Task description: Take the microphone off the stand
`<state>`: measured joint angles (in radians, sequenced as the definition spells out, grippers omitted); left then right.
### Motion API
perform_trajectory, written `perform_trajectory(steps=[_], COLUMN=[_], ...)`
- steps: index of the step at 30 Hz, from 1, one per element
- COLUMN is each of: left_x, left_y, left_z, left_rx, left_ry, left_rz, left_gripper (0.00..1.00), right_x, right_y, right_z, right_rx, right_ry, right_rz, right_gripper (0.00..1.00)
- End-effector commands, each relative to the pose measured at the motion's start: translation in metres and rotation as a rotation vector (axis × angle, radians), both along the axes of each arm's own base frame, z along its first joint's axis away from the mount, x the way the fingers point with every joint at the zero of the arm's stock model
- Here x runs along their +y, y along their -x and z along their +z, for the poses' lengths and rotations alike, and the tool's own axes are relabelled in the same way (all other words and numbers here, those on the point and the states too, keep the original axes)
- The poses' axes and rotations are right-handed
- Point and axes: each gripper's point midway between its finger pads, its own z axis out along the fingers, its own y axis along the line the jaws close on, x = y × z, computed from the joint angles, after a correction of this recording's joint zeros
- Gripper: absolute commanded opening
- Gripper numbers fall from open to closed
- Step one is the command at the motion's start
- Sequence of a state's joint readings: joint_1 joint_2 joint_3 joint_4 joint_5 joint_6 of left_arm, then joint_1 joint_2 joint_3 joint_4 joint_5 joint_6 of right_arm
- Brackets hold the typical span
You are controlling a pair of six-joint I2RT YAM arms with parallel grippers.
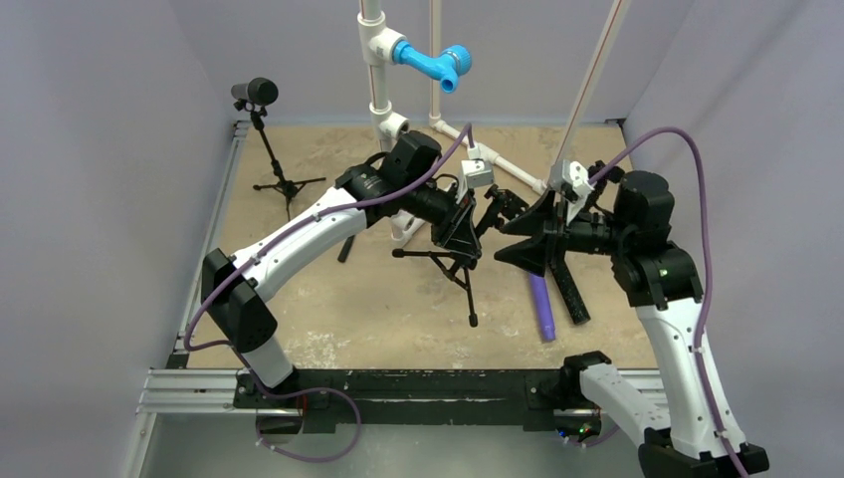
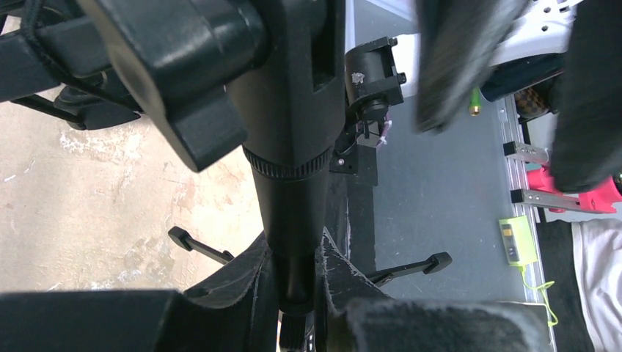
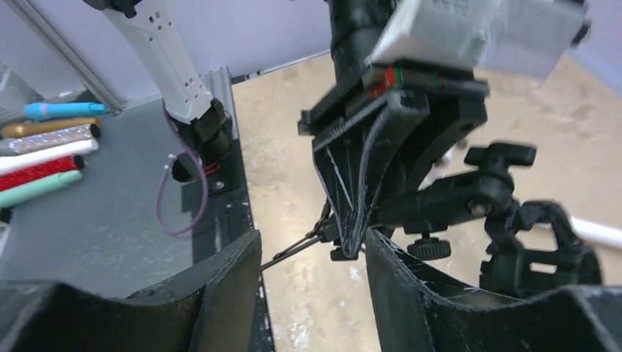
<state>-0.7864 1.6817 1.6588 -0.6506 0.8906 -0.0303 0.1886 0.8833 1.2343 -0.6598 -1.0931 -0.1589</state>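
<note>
Reaching inward, the left pincer (image 2: 296,287) clamps the stand (image 2: 290,194) stem while the right pincer (image 3: 312,253) gapes open.

Far back in the left corner a microphone (image 1: 257,93) sits on its own small stand (image 1: 283,184). At the back middle of the table (image 1: 328,329) rises a pipe frame (image 1: 381,100). In the centre, a tripod stand (image 1: 456,264) is between the arms — the left gripper (image 1: 460,234) on its left, around its column, the right gripper (image 1: 518,249) just to its right. To the right of that one a purple and a black rod (image 1: 542,307) lie on the table.
</note>
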Motion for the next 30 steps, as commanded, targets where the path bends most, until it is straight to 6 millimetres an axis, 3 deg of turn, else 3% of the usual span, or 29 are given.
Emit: perform_trajectory(steps=[1,8,25,30], left_x=[-0.002,0.001,0.009,0.009], left_y=[0.009,0.021,0.04,0.041], left_z=[0.048,0.052,0.051,0.047], left_rx=[-0.07,-0.038,-0.003,0.003], left_ry=[0.148,0.179,0.207,0.2], left_rz=[-0.065,-0.109,-0.176,-0.174], left_gripper=[0.0,0.0,0.0,0.0], right_x=[0.006,0.005,-0.003,0.0], right_y=[-0.003,-0.016,-0.05,-0.048], right_z=[-0.008,-0.027,-0.035,-0.03], right_rx=[0.098,0.16,0.176,0.175], right_ry=[-0.061,-0.06,-0.01,-0.024], right_rz=[0.021,-0.031,-0.161,-0.132], right_gripper=[0.52,0.49,0.55,0.59])
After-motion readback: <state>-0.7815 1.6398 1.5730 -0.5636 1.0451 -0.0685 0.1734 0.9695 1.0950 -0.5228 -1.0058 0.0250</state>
